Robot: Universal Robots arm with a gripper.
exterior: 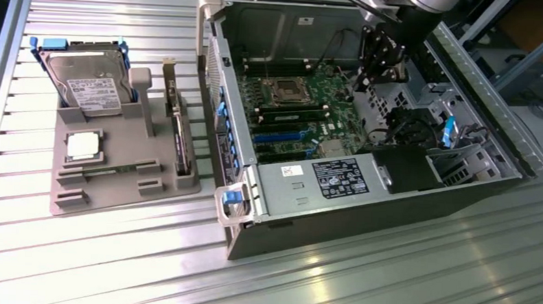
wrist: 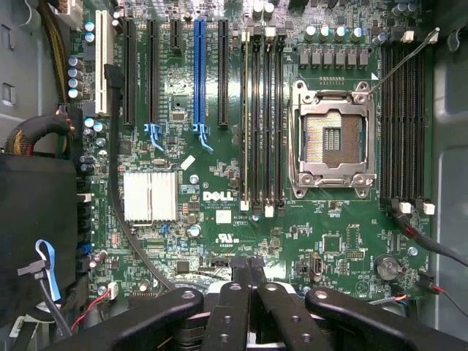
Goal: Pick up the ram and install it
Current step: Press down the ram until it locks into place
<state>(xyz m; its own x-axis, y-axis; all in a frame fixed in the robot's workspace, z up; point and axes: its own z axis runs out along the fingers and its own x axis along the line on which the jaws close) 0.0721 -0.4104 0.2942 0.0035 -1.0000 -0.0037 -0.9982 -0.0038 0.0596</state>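
Note:
My gripper (exterior: 387, 73) hangs over the open computer case, above the motherboard (exterior: 297, 108) and near its CPU socket (exterior: 284, 91). In the wrist view the gripper (wrist: 248, 265) is shut, fingertips pressed together with nothing between them. Beyond them lie the black memory slots (wrist: 263, 121) and the empty CPU socket (wrist: 333, 139). A thin green strip that looks like the ram (exterior: 115, 168) lies in the front holder of the grey tray (exterior: 160, 188), at the exterior view's left and far from the gripper. Another stick sits in one of the memory slots.
The tray also holds a hard drive (exterior: 91, 82), a silver CPU chip (exterior: 84, 146) and an upright expansion card (exterior: 179, 131). The case (exterior: 361, 218) has raised walls, a power supply (exterior: 321, 178) and cables (wrist: 124, 219). All of it rests on a ribbed metal table (exterior: 110, 268).

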